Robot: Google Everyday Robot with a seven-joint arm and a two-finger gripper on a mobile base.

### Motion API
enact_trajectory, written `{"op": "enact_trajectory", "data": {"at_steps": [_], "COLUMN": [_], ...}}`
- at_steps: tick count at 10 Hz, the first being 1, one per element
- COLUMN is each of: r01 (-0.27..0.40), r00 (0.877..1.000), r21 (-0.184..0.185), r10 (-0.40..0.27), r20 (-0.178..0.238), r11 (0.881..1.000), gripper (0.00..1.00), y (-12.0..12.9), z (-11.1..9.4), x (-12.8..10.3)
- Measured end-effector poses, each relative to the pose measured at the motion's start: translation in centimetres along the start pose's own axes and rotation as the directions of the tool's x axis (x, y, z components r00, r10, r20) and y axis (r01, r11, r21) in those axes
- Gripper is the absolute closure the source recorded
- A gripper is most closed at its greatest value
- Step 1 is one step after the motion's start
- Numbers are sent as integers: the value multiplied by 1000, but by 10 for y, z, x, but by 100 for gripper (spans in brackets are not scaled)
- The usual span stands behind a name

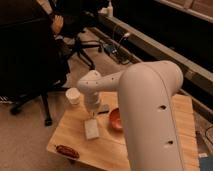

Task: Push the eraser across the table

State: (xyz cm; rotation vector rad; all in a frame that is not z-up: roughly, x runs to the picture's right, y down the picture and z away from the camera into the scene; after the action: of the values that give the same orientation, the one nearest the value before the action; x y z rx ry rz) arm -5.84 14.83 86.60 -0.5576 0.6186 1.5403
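We see a low wooden table (107,147) in a dark room with black chairs (30,60). The eraser (104,108) lies near the table's far edge, by the red bowl (115,120). The gripper (93,111) is down just beside it, on the white cup (73,95) side. We cannot tell if it is open or closed.

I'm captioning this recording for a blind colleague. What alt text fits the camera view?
A white robot arm reaches down to a low wooden table, its gripper beside a dark grey eraser. A white pad, red bowl and white cup also sit on the table; an office chair stands behind.
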Motion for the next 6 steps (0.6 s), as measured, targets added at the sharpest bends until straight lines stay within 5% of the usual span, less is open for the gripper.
{"op": "enact_trajectory", "data": {"at_steps": [3, 6], "r01": [13, 36], "r00": [1000, 999], "r21": [19, 31], "r10": [-13, -35], "r20": [-10, -29], "r11": [1000, 999], "gripper": [49, 53], "y": [-12, -14], "z": [0, -1], "x": [-6, -1]}}
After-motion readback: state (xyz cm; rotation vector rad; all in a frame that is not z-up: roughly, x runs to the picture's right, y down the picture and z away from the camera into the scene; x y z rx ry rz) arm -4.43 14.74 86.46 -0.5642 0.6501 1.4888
